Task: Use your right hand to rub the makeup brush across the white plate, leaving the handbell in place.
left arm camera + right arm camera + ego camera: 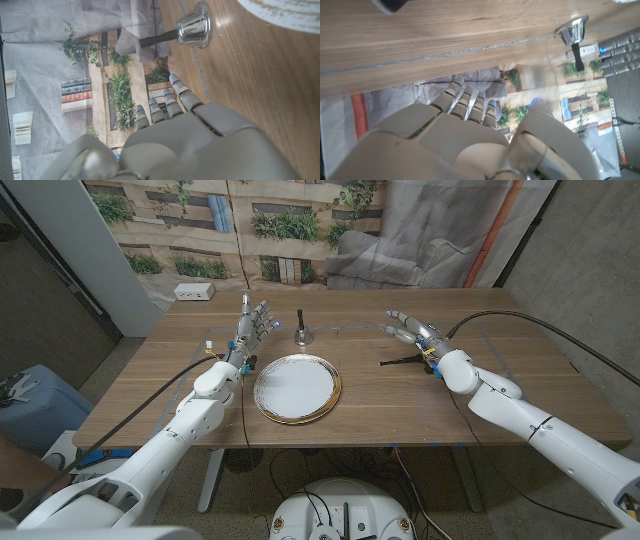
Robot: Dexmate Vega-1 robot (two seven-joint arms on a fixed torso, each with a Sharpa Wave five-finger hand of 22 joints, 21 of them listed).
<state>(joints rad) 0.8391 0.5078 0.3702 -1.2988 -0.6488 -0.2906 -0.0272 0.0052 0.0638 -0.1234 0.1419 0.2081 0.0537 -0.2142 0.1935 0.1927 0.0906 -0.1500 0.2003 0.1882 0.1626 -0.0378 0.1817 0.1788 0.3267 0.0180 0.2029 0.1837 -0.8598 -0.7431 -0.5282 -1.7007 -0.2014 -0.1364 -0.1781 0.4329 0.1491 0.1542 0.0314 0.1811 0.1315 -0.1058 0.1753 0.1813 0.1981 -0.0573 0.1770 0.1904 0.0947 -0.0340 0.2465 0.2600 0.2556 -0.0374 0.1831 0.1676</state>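
The white plate (pixel 297 388) with a gold rim lies at the table's middle front; its edge (pixel 285 12) also appears in the left wrist view. Behind it the silver handbell (pixel 302 332) (pixel 195 25) (pixel 572 32) stands upright with its black handle up. A dark makeup brush (pixel 403 361) lies on the wood right of the plate. My right hand (pixel 412 330) (pixel 470 135) hovers just behind the brush with fingers spread, holding nothing. My left hand (pixel 252 328) (pixel 190 130) stands left of the bell, fingers apart and empty.
A small white box (pixel 195 292) sits at the table's far left corner. Behind the table hang a plant-print backdrop (pixel 280 225) and grey cloth. A blue bin (pixel 35 405) stands on the floor to the left.
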